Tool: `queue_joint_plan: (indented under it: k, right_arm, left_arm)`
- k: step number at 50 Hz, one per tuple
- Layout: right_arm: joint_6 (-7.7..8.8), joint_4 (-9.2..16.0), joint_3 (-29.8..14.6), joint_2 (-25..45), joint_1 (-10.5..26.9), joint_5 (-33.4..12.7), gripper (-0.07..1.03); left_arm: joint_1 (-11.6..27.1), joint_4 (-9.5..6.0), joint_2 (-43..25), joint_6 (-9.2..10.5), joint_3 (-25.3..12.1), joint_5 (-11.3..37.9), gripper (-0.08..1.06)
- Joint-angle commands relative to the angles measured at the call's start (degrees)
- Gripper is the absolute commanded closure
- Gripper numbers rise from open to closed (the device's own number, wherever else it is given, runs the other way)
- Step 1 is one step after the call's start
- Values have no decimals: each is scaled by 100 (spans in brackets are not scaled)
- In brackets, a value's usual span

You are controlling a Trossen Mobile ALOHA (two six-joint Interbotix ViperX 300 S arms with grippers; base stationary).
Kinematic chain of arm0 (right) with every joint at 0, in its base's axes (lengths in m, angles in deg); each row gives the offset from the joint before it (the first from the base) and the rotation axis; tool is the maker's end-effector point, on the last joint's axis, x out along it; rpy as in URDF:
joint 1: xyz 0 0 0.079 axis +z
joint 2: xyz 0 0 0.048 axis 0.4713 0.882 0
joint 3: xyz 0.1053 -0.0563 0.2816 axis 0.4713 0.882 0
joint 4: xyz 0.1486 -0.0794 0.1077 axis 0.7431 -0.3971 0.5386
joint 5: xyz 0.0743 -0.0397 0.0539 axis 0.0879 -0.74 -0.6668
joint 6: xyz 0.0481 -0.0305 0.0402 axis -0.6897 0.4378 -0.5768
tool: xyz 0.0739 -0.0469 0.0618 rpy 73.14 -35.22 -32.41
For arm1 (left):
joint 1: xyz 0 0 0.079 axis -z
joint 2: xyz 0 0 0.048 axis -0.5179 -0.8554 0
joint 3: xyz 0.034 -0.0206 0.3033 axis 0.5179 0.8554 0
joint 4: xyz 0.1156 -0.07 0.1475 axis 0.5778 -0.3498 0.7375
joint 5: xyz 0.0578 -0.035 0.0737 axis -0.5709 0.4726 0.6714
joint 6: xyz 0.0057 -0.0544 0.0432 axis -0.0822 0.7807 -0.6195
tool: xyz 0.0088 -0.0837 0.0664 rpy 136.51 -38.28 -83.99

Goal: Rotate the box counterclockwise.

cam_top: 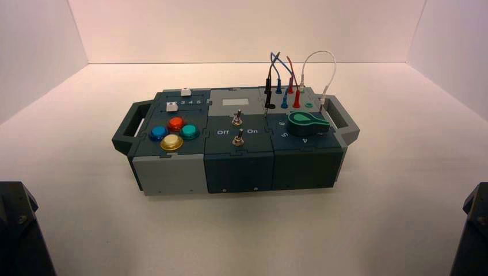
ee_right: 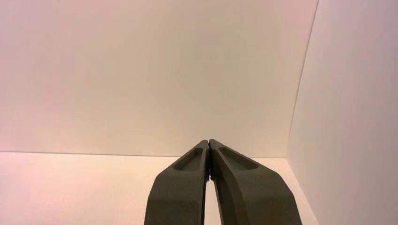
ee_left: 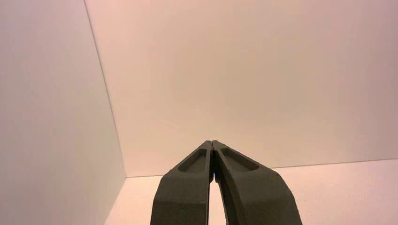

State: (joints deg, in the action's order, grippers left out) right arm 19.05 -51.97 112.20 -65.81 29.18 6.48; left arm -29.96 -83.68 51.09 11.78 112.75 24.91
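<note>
The box [cam_top: 236,164], long, dark teal and grey with a handle at each end, lies across the middle of the white floor in the high view, slightly turned. On its top are four coloured buttons [cam_top: 173,132] at the left, two toggle switches [cam_top: 237,129] in the middle, a green knob [cam_top: 308,121] and plugged wires [cam_top: 288,77] at the right. My left gripper [ee_left: 212,142] is shut with nothing in it, parked at the near left, facing a white wall. At the near right my right gripper [ee_right: 208,140] is likewise shut and empty. Neither wrist view shows the box.
White walls enclose the floor on three sides. The dark arm bases sit in the near left corner [cam_top: 17,230] and near right corner [cam_top: 473,230] of the high view. Open floor surrounds the box on all sides.
</note>
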Motion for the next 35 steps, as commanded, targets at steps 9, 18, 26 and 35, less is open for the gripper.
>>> queue_joint_plan:
  k: [9, 18, 26, 35]
  right_arm:
    - [9, 18, -185, 35, 18, 9, 98]
    - [0, 26, -193, 35, 18, -26, 98]
    - [9, 26, -220, 44, 62, -167, 98]
    - [79, 26, -325, 105, 352, -571, 98]
  left_arm:
    - [18, 18, -44, -26, -193, -26, 100]
    - [35, 18, -44, -26, -193, -26, 101]
    - [114, 18, -105, -26, -202, 62, 100]
    - [378, 26, -457, -123, -325, 290, 100]
